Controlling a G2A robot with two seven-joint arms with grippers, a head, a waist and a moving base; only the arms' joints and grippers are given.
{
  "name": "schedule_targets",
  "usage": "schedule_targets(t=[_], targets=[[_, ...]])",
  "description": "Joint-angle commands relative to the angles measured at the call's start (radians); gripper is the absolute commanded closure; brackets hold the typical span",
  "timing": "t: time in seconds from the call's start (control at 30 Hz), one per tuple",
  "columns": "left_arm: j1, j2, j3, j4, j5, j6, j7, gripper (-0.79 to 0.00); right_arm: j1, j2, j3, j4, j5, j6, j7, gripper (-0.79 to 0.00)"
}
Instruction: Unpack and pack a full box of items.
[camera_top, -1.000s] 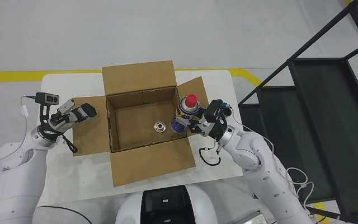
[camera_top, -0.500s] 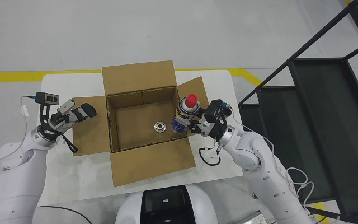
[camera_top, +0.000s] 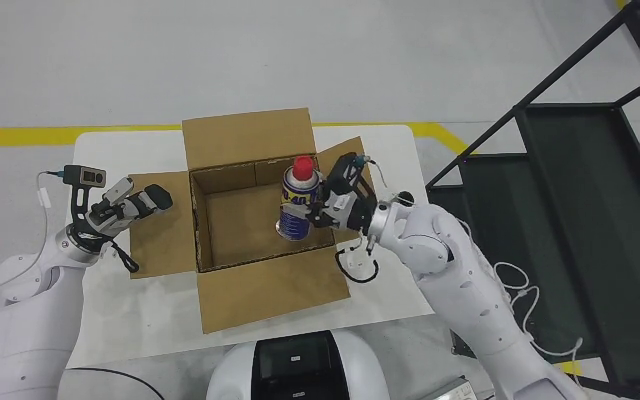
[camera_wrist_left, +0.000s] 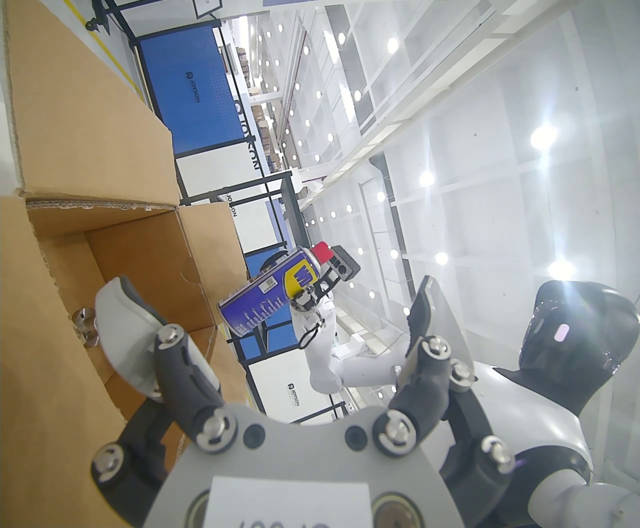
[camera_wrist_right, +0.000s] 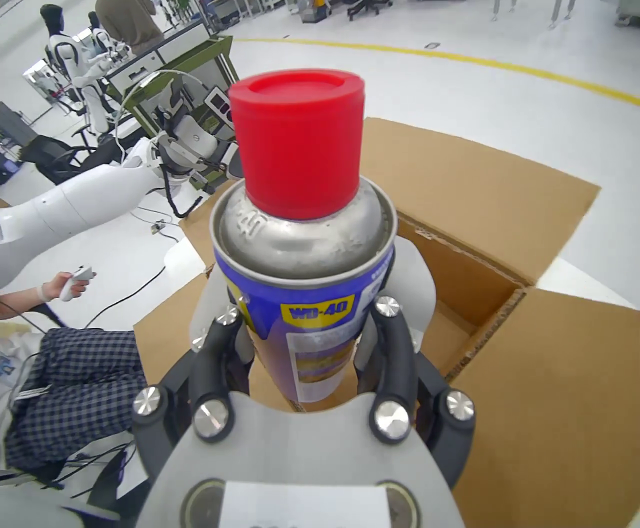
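Swinging inward from the right wall, the right gripper, fingers clamped on the blue spray can with red cap, carried it over the open brown cardboard box, apparently for packing, while the left gripper kept its fingers wide apart and empty over the left flap.

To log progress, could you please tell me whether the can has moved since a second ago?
Yes. The can, in the right hand, has shifted from the box's right wall inward, over its open middle.
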Motion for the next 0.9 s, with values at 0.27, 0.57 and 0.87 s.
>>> schedule_targets(t=[0.27, 0.57, 0.87], targets=[[0.000, 0.000, 0.000, 0.000, 0.000, 0.000, 0.000, -0.785, 0.301, -0.060, -0.206, 0.290, 0.308, 0.128, 0.221, 0.000], [0.000, 0.000, 0.000, 0.000, 0.000, 0.000, 0.000, -0.785, 0.474, -0.119, -0.354, 0.522, 0.359, 0.211, 0.301, 0.000], [0.000, 0.000, 0.000, 0.000, 0.000, 0.000, 0.000, -0.785, 0.602, -0.195, -0.491, 0.721, 0.395, 0.272, 0.367, 0.000]])
